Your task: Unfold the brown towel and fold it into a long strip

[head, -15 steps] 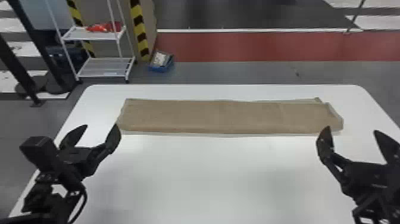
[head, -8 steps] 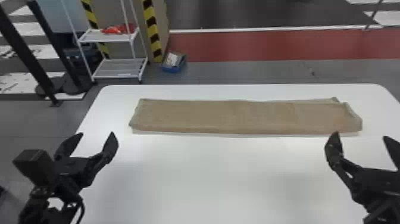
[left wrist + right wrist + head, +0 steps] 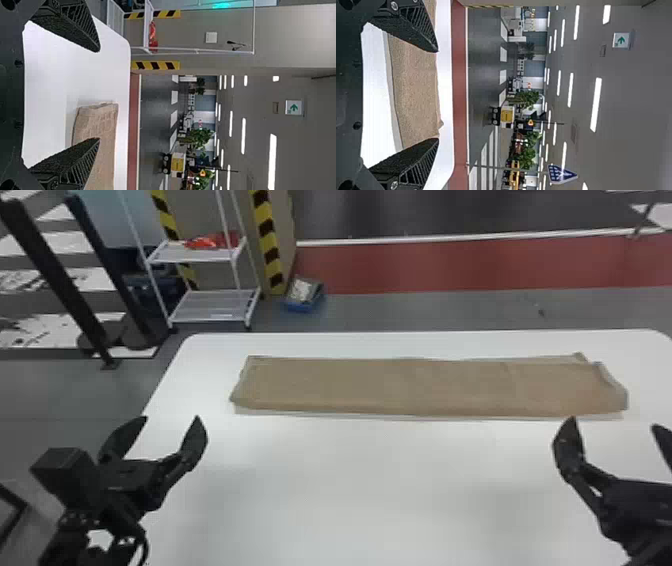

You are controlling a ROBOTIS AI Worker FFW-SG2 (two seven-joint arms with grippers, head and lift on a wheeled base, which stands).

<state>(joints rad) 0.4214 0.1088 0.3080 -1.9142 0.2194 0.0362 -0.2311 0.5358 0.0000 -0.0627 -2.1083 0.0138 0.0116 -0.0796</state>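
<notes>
The brown towel [image 3: 420, 386] lies flat as a long strip along the table's far side, its right end slightly uneven with a layer's corner sticking out. My left gripper [image 3: 162, 427] stands open at the table's left edge, nearer than the towel and apart from it. At the right, my right gripper [image 3: 617, 430] is open, its inner finger just short of the strip's near edge. In the left wrist view the towel [image 3: 97, 126] appears beyond the open left gripper [image 3: 99, 95]. The right wrist view has the towel [image 3: 415, 87] beyond the open right gripper [image 3: 438, 95], nothing held.
The white table [image 3: 350, 480] reaches under both arms. Past its far left corner stand a white shelf rack [image 3: 212, 312] and a black-and-yellow striped post [image 3: 270, 250]. A blue box [image 3: 304, 295] sits on the floor behind.
The head view has shifted, so table and towel appear farther right. Both grippers now stand farther back from the towel, still open. The towel's shape is the same.
</notes>
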